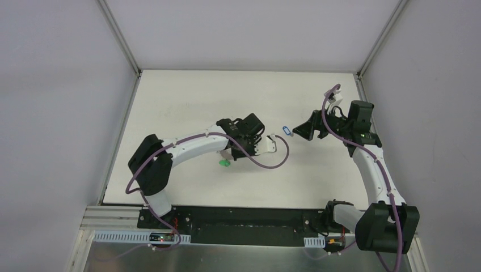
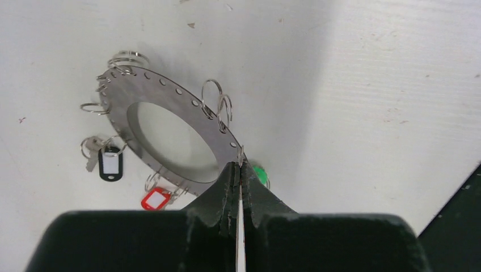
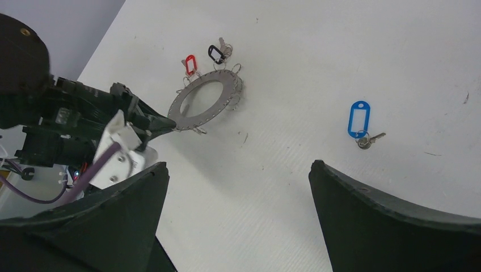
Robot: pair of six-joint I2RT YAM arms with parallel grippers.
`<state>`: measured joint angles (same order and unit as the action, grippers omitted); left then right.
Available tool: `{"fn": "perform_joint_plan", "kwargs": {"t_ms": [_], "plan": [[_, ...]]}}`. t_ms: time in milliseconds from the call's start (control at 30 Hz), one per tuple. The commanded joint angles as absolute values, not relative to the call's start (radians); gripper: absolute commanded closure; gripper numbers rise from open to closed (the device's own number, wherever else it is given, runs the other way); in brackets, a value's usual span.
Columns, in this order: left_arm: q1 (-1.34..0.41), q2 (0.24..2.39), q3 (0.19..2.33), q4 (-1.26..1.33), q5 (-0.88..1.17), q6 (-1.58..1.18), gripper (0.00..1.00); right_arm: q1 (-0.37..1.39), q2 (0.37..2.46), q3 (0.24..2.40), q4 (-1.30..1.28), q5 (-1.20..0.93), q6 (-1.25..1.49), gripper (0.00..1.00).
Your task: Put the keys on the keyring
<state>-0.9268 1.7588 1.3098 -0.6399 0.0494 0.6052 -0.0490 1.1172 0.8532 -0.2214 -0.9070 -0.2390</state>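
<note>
The left tool (image 2: 239, 168), two dark ribbed plastic fingers pressed together, pinches the rim of the flat grey metal keyring (image 2: 181, 102). The keyring is a perforated disc with a wide centre hole and thin wire loops round its edge, and it is held tilted over the matte white table (image 3: 295, 51). A small silver black-tagged key (image 2: 110, 164), a red-tagged key (image 2: 155, 199) and a green-tagged key (image 2: 260, 173) sit at its rim. The right tool (image 3: 238, 168) stands spread wide, near a loose blue-tagged key (image 3: 358, 120) lying flat on the table.
</note>
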Motion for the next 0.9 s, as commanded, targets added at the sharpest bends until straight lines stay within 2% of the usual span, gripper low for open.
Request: {"fn": "perform_joint_plan", "kwargs": {"t_ms": [0,233,433,567,733,867], "plan": [[-0.884,1.631,1.304,-0.649,0.231,0.543,1.00,-0.057,1.081,0.879,-0.207,-0.970,-0.227,0.02],[-0.784,1.518,1.316,-0.643,0.458,0.450,1.00,-0.005,1.114,0.981,-0.285,-1.058,-0.274,0.02],[-0.765,1.499,1.403,-0.736,0.571,0.441,1.00,0.102,1.160,1.090,-0.352,-1.082,-0.345,0.02],[-0.743,1.495,1.471,-0.794,0.653,0.420,1.00,0.158,1.193,1.108,-0.293,-1.142,-0.309,0.12],[-0.726,1.476,1.534,-0.822,0.721,0.413,1.00,0.232,1.200,1.103,-0.264,-1.189,-0.303,0.35],[-0.723,1.470,1.576,-0.826,0.778,0.421,1.00,0.279,1.186,1.093,-0.248,-1.224,-0.287,0.44]]}}
